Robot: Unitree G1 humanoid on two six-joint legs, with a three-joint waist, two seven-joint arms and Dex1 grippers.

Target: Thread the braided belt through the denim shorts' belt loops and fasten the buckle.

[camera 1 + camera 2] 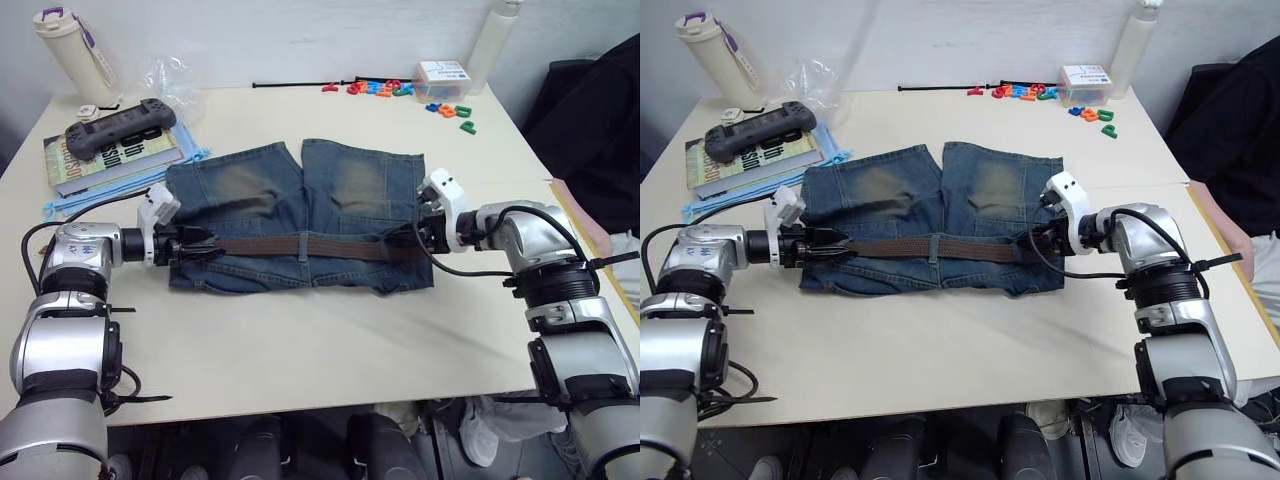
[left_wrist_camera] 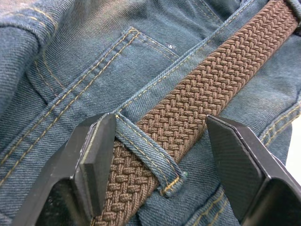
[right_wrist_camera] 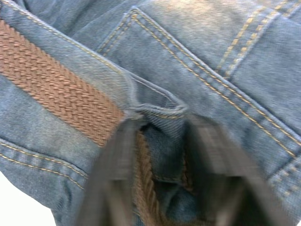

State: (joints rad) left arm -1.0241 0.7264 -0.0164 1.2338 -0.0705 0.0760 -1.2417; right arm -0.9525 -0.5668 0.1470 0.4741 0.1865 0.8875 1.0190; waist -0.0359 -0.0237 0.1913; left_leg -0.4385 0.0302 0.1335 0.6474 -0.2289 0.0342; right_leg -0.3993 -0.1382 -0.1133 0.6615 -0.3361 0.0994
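The shorts [image 1: 300,215] lie flat on the counter [image 1: 300,350] with the waistband toward the robot, and the belt [image 1: 310,246] runs along that waistband from one hand to the other. It passes under at least three loops: one in the middle [image 1: 303,245], one right at the left hand [image 2: 146,153], and one at the right hand [image 3: 157,110]. So the threading looks largely done across the side that faces up. The buckle cannot be made out, and no fastened join shows, so closing the belt appears to be what is left, along with any loops hidden at the ends or underneath.

The left hand [image 1: 200,247] sits at the near-left end of the waistband. Its two fingers [image 2: 94,160] are spread wide, one on each side of the belt, with the tips right at the strap's edges; it holds nothing, and the fingers seem to rest on or hover just over the denim.

The right hand [image 1: 405,240] is at the opposite end. Its fingers [image 3: 110,179] stand apart, with the loop and a fold of denim just ahead of the tips. The belt runs in beside one finger, but whether it is pinched or merely lying there I cannot tell; the fingers are too blurred.
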